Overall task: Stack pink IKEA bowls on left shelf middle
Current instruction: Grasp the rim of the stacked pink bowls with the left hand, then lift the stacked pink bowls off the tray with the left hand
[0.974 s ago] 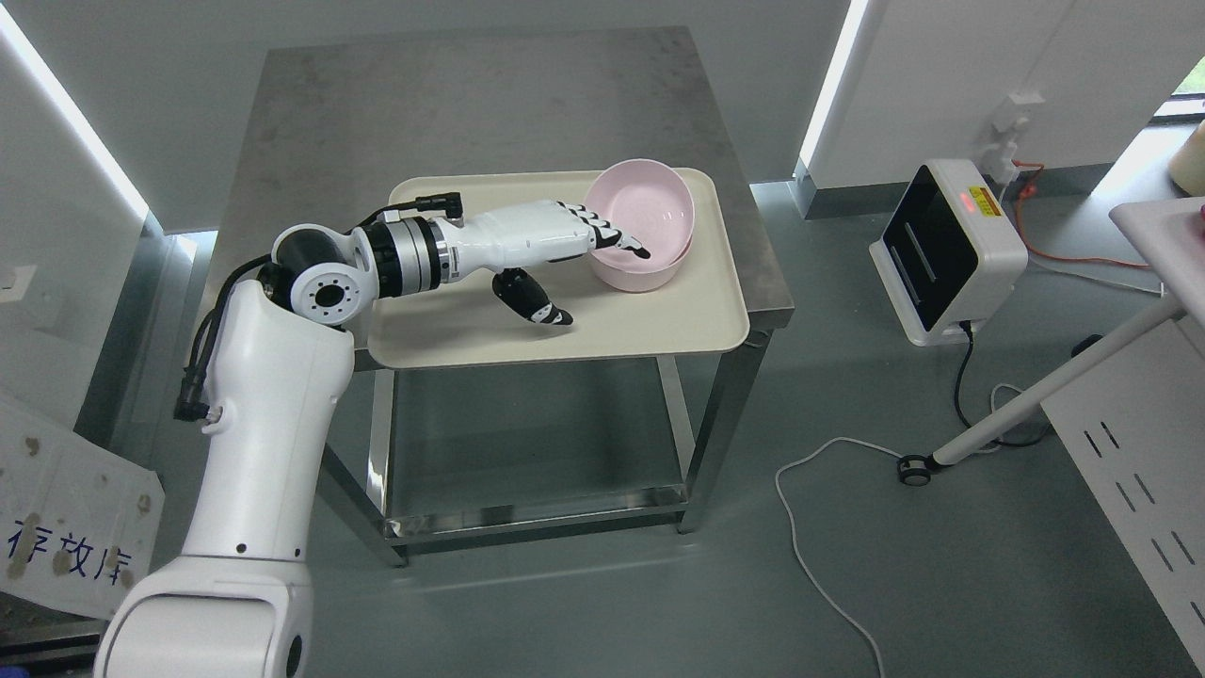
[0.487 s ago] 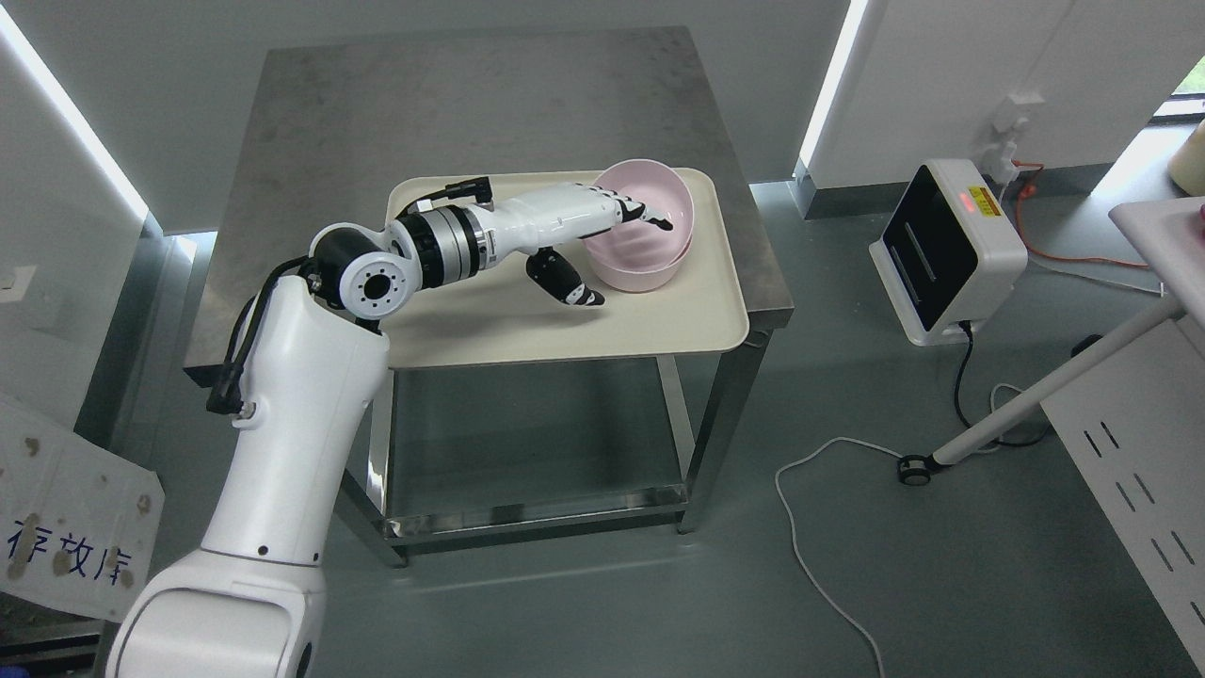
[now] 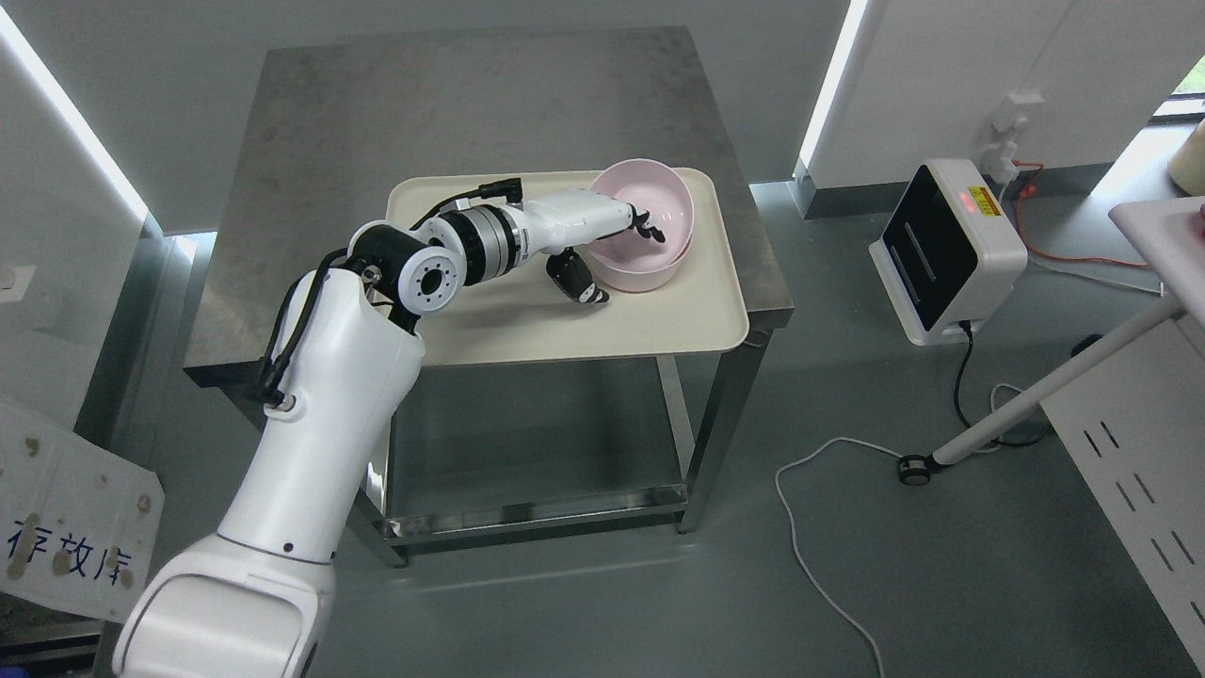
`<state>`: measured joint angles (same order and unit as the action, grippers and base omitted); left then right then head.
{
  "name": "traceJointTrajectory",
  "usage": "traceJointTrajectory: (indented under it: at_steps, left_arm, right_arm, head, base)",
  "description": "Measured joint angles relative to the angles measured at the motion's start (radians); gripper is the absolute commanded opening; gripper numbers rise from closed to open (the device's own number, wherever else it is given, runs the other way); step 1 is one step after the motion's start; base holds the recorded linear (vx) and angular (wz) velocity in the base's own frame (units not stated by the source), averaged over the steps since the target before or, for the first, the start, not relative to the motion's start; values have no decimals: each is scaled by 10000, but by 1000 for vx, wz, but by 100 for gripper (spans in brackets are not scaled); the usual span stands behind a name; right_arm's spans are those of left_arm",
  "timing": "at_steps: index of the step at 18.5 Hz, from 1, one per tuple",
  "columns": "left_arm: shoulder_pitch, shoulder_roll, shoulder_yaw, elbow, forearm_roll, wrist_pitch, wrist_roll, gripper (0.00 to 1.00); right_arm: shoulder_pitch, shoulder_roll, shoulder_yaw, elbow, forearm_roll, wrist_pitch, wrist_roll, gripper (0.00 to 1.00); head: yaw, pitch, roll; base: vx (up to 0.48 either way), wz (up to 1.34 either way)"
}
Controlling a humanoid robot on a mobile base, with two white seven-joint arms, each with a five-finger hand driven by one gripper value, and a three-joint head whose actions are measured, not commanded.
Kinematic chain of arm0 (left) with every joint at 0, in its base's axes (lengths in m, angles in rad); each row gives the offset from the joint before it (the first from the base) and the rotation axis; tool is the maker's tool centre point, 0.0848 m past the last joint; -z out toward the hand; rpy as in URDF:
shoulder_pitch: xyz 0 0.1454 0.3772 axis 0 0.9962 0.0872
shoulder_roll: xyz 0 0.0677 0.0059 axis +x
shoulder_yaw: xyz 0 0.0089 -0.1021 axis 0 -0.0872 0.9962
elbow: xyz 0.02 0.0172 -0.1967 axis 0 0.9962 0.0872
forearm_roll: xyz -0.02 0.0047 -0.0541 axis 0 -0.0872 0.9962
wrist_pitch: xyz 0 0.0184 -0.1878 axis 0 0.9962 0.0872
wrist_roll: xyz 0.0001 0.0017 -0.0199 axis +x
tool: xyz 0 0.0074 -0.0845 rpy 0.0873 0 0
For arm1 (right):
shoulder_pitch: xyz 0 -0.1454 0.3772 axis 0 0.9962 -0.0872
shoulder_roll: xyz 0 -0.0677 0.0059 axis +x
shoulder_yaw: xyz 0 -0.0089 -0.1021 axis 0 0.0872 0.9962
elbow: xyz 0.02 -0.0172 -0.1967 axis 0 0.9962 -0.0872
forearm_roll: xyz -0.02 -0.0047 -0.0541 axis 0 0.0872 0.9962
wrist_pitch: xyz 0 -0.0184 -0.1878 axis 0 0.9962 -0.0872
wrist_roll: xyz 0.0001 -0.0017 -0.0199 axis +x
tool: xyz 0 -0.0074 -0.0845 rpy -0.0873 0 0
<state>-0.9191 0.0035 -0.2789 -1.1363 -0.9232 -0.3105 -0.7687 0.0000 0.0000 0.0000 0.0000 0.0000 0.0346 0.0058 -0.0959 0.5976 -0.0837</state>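
Observation:
Two pink bowls sit nested on a cream tray (image 3: 527, 330) at its far right corner; the upper bowl (image 3: 666, 200) rests inside the lower bowl (image 3: 640, 279). My left hand (image 3: 617, 259) reaches in from the left over the tray. Its fingers (image 3: 644, 229) curl over the near left rim into the upper bowl. The thumb (image 3: 576, 279) lies outside against the bowls' wall, but the hand is not yet shut on the rim. Both bowls still rest on the tray. My right arm is out of view.
The tray lies on a steel table (image 3: 377, 113) with a lower shelf (image 3: 527, 499). On the floor to the right stands a white box (image 3: 946, 250) with a red light, with cables (image 3: 819, 527) trailing from it. A white table leg (image 3: 1036, 395) with a caster slants in from the right.
My left arm has pushed forward and to the right. The fingers, stretched over the bowl's rim before, have curled down inside it, and the thumb has come in to the wall. The bowls have not moved.

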Motion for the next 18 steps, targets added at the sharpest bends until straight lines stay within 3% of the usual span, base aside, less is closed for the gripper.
traceJointTrajectory:
  at_steps: [7, 11, 18]
  left_arm:
    - [-84, -17, -504, -9, -157, 108, 51, 16]
    - [-105, -20, -692, 58, -151, 140, 115, 0]
    - [-231, -27, -813, 219, 206, 0, 22, 0]
  right_arm:
    - [0, 0, 0, 0, 0, -2, 0, 100]
    - [0, 0, 0, 0, 0, -1, 0, 100]
    - [0, 0, 0, 0, 0, -1, 0, 100]
  head:
    - [0, 0, 0]
    - [0, 0, 0]
    - [0, 0, 0]
  base:
    - [0, 0]
    - [0, 0]
    - [0, 0]
